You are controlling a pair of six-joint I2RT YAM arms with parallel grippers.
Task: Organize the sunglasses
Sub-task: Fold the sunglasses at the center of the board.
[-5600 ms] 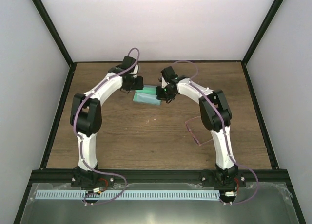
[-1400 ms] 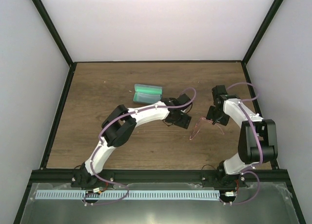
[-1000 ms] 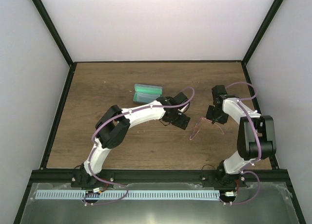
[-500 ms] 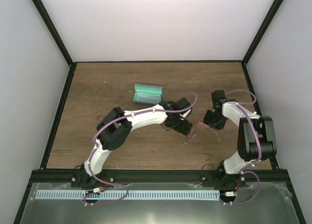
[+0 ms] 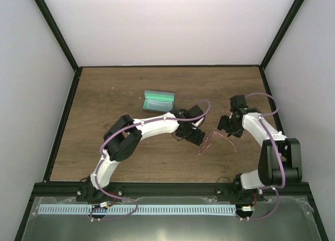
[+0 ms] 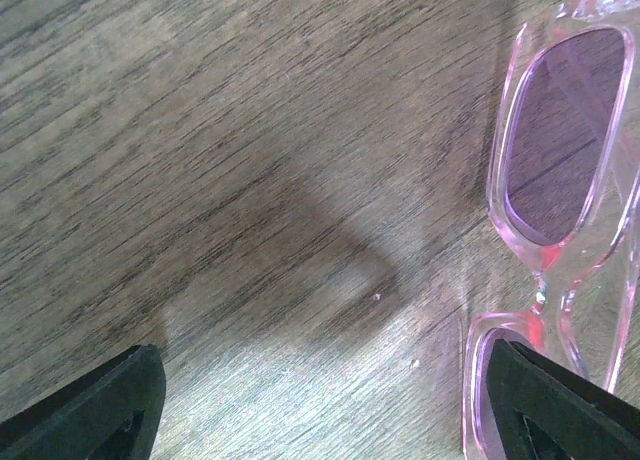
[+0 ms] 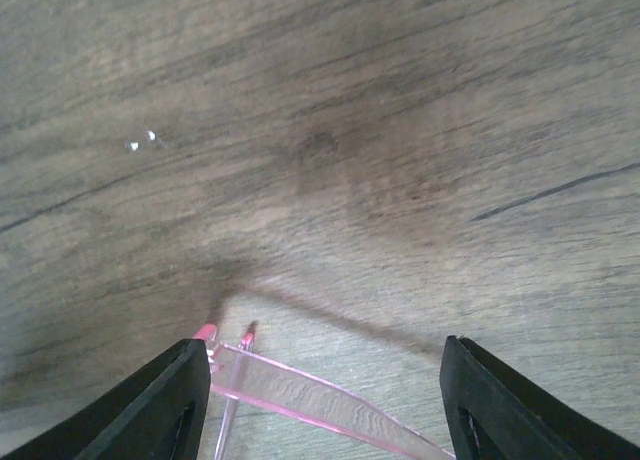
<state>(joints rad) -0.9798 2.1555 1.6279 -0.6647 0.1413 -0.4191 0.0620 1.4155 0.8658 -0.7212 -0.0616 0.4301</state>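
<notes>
sunglasses (image 6: pixel 545 150): light, slick, likely fragile | take your hold on front frame, not arms | left fingers (image 6: pixel 100 405), right fingers (image 7: pixel 170 400) both spread

The left white tube-shaped robot arm (image 5: pixel 152 124) and the right white tube-shaped robot arm (image 5: pixel 260 130) look the same. Each has smooth white pieces joined by chunky black round joints (image 5: pixel 124 141). A thin purple cable (image 5: pixel 207 101) loops along each one. In the top view, the black bolted bases (image 5: pixel 99 191) are at 7 and 5 o'clock, with small red wires (image 5: pixel 111 203) beside them. In each wrist view, two flat black plastic fingers (image 6: pixel 100 405) poke in at 7 and 5 o'clock.
</notes>
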